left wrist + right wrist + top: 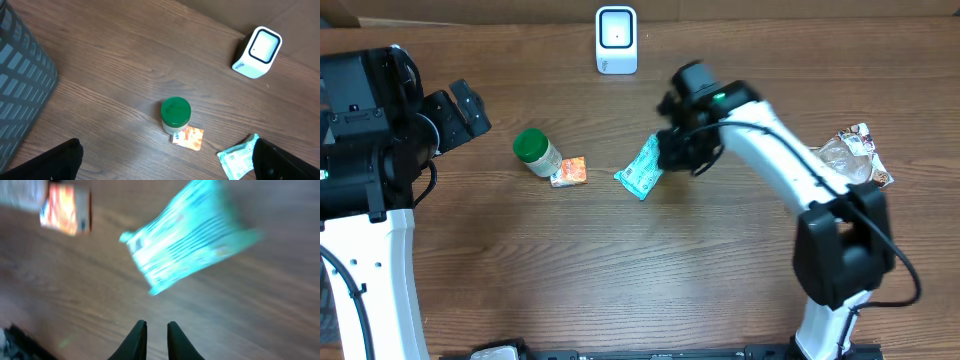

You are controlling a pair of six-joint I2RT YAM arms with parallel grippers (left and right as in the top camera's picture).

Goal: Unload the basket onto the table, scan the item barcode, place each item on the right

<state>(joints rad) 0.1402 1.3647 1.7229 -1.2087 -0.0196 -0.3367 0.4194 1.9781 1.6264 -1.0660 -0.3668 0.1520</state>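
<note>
Since the right gripper (156, 324) has its jaws only a crack apart with bare wood showing between them, it has hold of nothing. The teal plastic snack packet (642, 170) lies on the brown wooden tabletop (620, 270), ahead of the jaw tips and apart from them in the right wrist view. That view is blurred, so I can't read a barcode or tell which face is up.

From overhead the packet sits partly under the right wrist, angled, with the white box-shaped barcode scanner (616, 40) well apart at the far edge and its window facing up. My read: the packet is parked in the open, between arm and scanner, so it can be gripped by an edge and lifted to the window.

The left gripper (472, 110) hangs to the left, jaws fully spread and empty. That looks like a standby pose that keeps it out of the scan path.

Clutter to avoid:
- A green-lidded jar (535, 150) stands upright, with a small orange packet (568, 172) touching its base.
- A crinkled clear plastic bag (855, 150) lies off to the right.

Risk: the thin film packet lies flat, so the jaws could slide over it.
</note>
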